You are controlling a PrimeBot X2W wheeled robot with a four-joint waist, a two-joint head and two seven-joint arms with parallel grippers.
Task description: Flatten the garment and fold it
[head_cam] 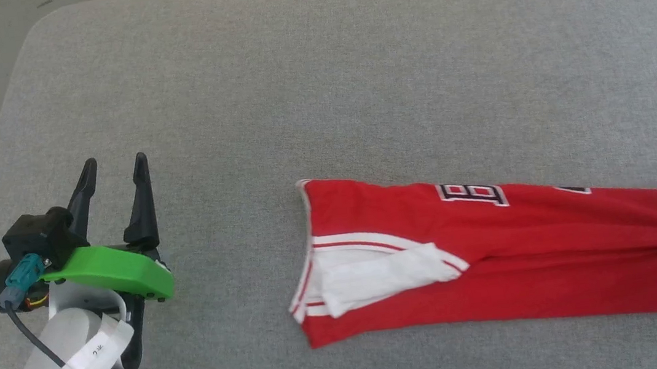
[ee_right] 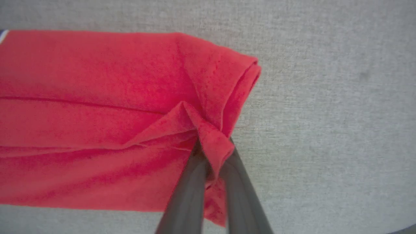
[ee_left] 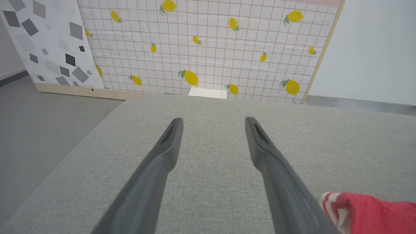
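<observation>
Soft even light, perhaps slightly blurred.

Head view down onto garment (head_cam: pixel 529 260), left wrist low across cushion (ee_left: pixel 357 146), right wrist close overhead

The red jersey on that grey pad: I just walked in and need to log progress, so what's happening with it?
A two-armed robot is folding the garment, which lies on the grey pad as a long folded strip, a white sleeve on top at one end. The right gripper has its jaws shut on a pinch of red cloth at the other end. The left gripper hovers beside the sleeve end, jaws apart, holding nothing.
</observation>
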